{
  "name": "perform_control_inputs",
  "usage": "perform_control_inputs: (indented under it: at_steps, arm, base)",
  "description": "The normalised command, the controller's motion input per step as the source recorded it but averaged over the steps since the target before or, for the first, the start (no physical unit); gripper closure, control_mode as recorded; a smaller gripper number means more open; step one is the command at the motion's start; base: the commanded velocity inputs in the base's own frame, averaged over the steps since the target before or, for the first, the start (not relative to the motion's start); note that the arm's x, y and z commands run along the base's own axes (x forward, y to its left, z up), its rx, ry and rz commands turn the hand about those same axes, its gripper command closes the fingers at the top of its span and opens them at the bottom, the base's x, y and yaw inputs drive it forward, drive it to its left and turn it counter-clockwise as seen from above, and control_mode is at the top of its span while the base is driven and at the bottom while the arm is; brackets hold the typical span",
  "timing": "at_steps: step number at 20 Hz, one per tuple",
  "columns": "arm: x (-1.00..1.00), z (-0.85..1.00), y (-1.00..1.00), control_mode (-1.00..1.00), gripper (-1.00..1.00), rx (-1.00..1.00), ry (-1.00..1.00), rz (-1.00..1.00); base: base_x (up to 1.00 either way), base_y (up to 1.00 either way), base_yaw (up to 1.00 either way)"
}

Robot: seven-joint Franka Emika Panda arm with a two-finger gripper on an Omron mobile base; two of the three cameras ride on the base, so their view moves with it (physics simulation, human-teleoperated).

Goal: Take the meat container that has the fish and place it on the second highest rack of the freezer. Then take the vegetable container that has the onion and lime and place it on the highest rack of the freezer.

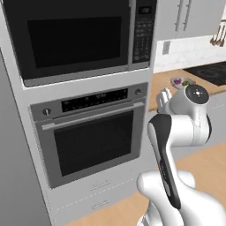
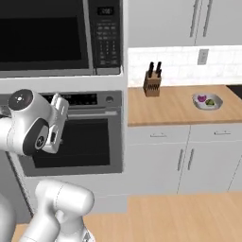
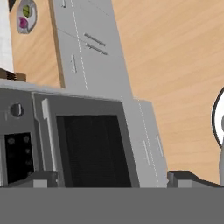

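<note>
Vegetable container, a pale grey rounded-square dish, lies flat on the wooden counter to the right of the oven column; its outline is near square, so no long axis can be told. Inside it sit the onion, purple-magenta, on the side nearer the oven column, and the lime, dark green, just beside it on the far side. In the left base view the same dish appears beyond the arm with both items in it; in the hand view it shows at the upper left, the picture being rolled.

Knife block stands against the tiled backsplash on the counter, between the oven column and the dish, well apart from the dish, with several dark handles pointing upward.

Built-in oven, with dark glass door and horizontal bar handle, sits below the microwave. The oven's control strip and the microwave's keypad carry markings too small to read.

Gripper hangs in the air in front of the oven door; its two dark fingertips stand wide apart at the bottom corners of the hand view, with nothing between them. The hand faces the oven front, well apart from the dish.
</note>
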Motion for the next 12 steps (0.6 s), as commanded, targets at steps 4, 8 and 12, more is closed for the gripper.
perform_control_inputs:
  at_steps: [4, 8, 12]
  arm:
    - [0.00, 0.00, 0.00, 1.00, -1.00, 0.00, 0.00, 0.00]
    - [0.00, 0.00, 0.00, 1.00, -1.00, 0.00, 0.00, 0.00]
    - [0.00, 0.00, 0.00, 1.00, -1.00, 0.00, 0.00, 0.00]
  base:
    - [0.83, -1.00, 0.05]
    - [0.73, -1.00, 0.19]
    - [0.67, -0.98, 0.24]
